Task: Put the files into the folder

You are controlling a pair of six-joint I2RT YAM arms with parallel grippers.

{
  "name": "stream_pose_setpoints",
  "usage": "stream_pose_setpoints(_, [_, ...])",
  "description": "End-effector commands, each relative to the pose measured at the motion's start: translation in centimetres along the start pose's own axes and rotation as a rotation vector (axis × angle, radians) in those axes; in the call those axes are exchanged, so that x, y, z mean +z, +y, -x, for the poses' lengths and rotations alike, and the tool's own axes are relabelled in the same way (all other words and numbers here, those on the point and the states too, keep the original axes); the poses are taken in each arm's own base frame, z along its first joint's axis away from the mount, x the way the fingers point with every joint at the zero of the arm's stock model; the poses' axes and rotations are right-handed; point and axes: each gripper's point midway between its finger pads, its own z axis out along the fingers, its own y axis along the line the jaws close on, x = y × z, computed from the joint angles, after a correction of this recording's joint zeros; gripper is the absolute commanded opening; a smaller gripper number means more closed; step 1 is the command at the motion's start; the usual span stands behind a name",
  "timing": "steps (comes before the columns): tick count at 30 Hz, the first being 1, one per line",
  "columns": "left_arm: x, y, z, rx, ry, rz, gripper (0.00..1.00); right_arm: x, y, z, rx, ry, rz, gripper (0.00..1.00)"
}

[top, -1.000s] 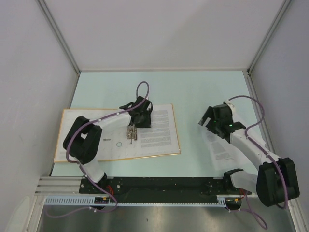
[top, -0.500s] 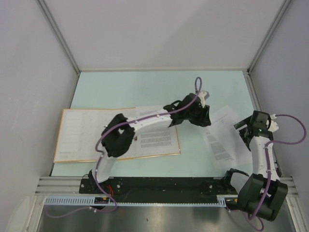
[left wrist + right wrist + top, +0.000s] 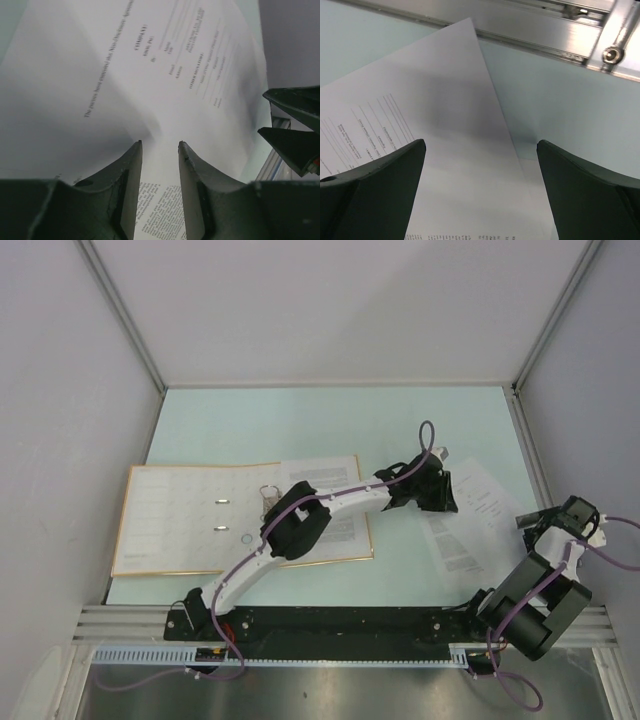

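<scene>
The folder (image 3: 170, 515) lies open at the left, cream inside, with its ring mechanism (image 3: 270, 498) and one printed sheet (image 3: 348, 530) on its right half. The loose files (image 3: 470, 530) lie on the table at the right. My left gripper (image 3: 440, 490) reaches across to their left edge. In the left wrist view its jaws (image 3: 160, 145) stand slightly apart over the files (image 3: 190, 65), with printed text showing between them. My right gripper (image 3: 540, 527) is wide open and empty at the files' right edge. In its own view (image 3: 481, 144) it hangs over a sheet (image 3: 435, 100).
The right gripper's black fingers (image 3: 292, 125) show at the right of the left wrist view. A metal frame rail (image 3: 545, 30) runs along the table's right side, close to the files. The left arm (image 3: 330, 502) lies across the folder's right half.
My left arm has swung from the folder's rings over to the loose files at the right. My right arm has drawn back from the files to the right edge. The top sheet has shifted.
</scene>
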Motion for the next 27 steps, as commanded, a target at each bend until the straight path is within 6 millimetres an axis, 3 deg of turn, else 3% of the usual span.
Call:
stream_pose_setpoints(1, [-0.1,1.0,0.5,-0.128,-0.002,0.07,0.4,0.6,2.2,0.7,-0.075,-0.009,0.136,1.0])
stream_pose_setpoints(6, [-0.1,2.2,-0.2,-0.163,0.034,0.094,0.41,1.1,3.4,-0.9,-0.092,0.059,0.217,1.0])
stream_pose_setpoints(9, [-0.1,1.9,0.2,-0.16,0.028,0.08,0.41,0.8,4.5,-2.0,-0.111,0.09,0.314,1.0])
stream_pose_setpoints(17, [0.5,2.2,-0.2,-0.152,0.061,0.077,0.42,-2.8,9.5,-3.8,-0.181,0.132,0.614,1.0])
stream_pose_setpoints(27, [0.2,2.1,0.3,-0.162,0.062,0.06,0.43,-6.9,11.9,-4.3,-0.173,0.178,0.799,1.0])
